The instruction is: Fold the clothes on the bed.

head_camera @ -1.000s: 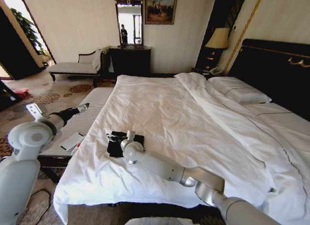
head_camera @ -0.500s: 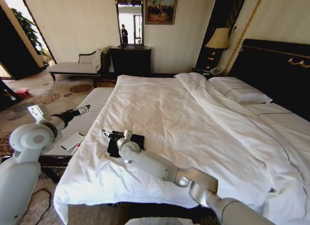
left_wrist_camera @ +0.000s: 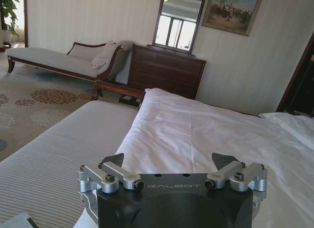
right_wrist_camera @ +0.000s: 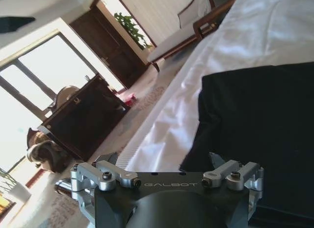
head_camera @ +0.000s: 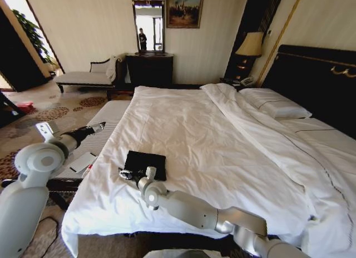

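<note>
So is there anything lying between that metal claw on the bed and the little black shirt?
Nothing visible. The right gripper, jaws open, sits at the near edge of the black T-shirt, with bare white duvet around them. The left gripper is parked off the bed's side, over the striped bench.

Folded clothes (head_camera: 145, 164) sit on the bed (head_camera: 222, 147) near its foot-end left corner, right gripper (head_camera: 125, 174) just in front, left gripper (head_camera: 100, 125) off the bed's left side.
</note>
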Tool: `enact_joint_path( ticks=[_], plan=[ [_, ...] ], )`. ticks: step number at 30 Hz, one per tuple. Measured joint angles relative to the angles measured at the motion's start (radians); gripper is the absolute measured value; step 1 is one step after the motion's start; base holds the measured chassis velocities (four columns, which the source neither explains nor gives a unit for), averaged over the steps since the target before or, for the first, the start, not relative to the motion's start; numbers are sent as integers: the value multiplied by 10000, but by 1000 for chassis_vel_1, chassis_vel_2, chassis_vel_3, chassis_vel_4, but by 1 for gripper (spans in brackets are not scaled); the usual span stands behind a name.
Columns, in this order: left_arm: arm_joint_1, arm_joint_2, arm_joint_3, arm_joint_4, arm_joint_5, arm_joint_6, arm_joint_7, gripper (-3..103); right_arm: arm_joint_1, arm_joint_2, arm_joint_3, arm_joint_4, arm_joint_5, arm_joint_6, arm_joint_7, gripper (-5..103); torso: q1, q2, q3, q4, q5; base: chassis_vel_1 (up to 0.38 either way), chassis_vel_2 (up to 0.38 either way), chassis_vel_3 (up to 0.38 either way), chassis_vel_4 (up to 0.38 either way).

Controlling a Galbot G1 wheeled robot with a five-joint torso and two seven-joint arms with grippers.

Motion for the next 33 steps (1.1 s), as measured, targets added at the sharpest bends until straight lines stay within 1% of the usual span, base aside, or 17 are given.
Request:
enact_joint_path(
  ticks=[6, 9, 12, 15, 16, 17, 19, 20, 21, 22, 23, 25, 26, 27, 29, 31, 33],
  plan=[
    [149, -36, -213, 61, -31, 0, -1, 100, 234, -36, 428, 194, -137, 739, -925, 100, 0, 0, -1, 1, 0, 0, 0, 0, 0],
    [304, -186, -378, 172, -121, 0, -12, 100, 622, -424, 1498, 55, -321, 1201, -1580, 100, 0, 0, 0, 3, 0, 0, 0, 0, 0],
    [408, -270, -424, 228, -127, -16, -7, 100, 678, -781, 2147, -23, -443, 1222, -1653, 100, 0, 0, 0, -1, -1, 0, 0, 0, 0],
    [737, -423, -390, 215, 270, -540, 303, 100, 459, -1912, 3402, -75, -1058, 1216, -1673, 100, 1, -1, 1, 1, 1, 0, 0, 0, 0],
    [847, -494, -333, 123, 394, -703, 378, 100, 246, -2533, 3857, -24, -1300, 1159, -1580, 100, 1, -1, 1, 3, 5, 0, 0, 0, 0],
    [847, -494, -333, 123, 394, -703, 378, 100, 246, -2533, 3857, -24, -1300, 1159, -1580, 100, 1, -1, 1, 3, 5, 0, 0, 0, 0],
    [1186, -721, -76, -116, 1345, -1226, 689, 100, -305, -3883, 4821, 501, -1560, 1035, -1163, 100, 1, -1, 0, -18, 3, 0, 0, 0, 0],
    [1376, -807, 58, -166, 2156, -1502, 944, 100, -535, -4234, 5122, 766, -1729, 1064, -1074, 100, 1, -1, 0, -19, 4, 0, 0, 0, 0],
    [1376, -807, 58, -166, 2156, -1502, 944, 100, -535, -4234, 5122, 766, -1729, 1064, -1074, 100, 1, -1, 0, -19, 4, 0, 0, 0, 0],
    [1589, -892, 193, -182, 3089, -1870, 1280, 100, -821, -4564, 5460, 1054, -1971, 1120, -1015, 100, 0, -1, 0, -18, 6, 0, 0, 0, 0],
    [2141, -1151, 480, -257, 5096, -2805, 2020, 100, -1479, -5057, 6176, 1697, -2499, 1162, -984, 100, 1, 0, 0, -4, 6, 0, 0, 0, 0],
    [2703, -1511, 673, -512, 6317, -3445, 2481, 100, -2348, -5413, 7020, 2429, -2984, 1140, -937, 100, 0, -1, 0, 2, 4, 0, 0, 0, 0],
    [2703, -1511, 673, -512, 6317, -3445, 2481, 100, -2348, -5413, 7020, 2429, -2984, 1140, -937, 100, 0, -1, 0, 2, 4, 0, 0, 0, 0],
    [3182, -1847, 737, -825, 7042, -3807, 2685, 100, -3187, -5654, 7827, 3034, -3507, 1030, -829, 100, 0, 0, -1, 4, 2, 0, 0, 0, 0],
    [3347, -1975, 740, -954, 7273, -3908, 2710, 100, -3507, -5724, 8139, 3246, -3741, 988, -802, 100, 0, 0, -1, 3, 3, 0, 0, 0, 0],
    [3997, -2467, 745, -1594, 7831, -4072, 2758, 100, -4830, -5962, 9620, 4065, -4744, 786, -700, 100, -2, 0, -2, 5, 4, 0, 0, 0, 0],
    [4322, -2727, 767, -1982, 8104, -4118, 2767, 100, -5769, -6056, 10565, 4653, -5358, 634, -602, 100, -2, 1, -2, 3, 5, 0, 0, 0, 0]
  ],
)
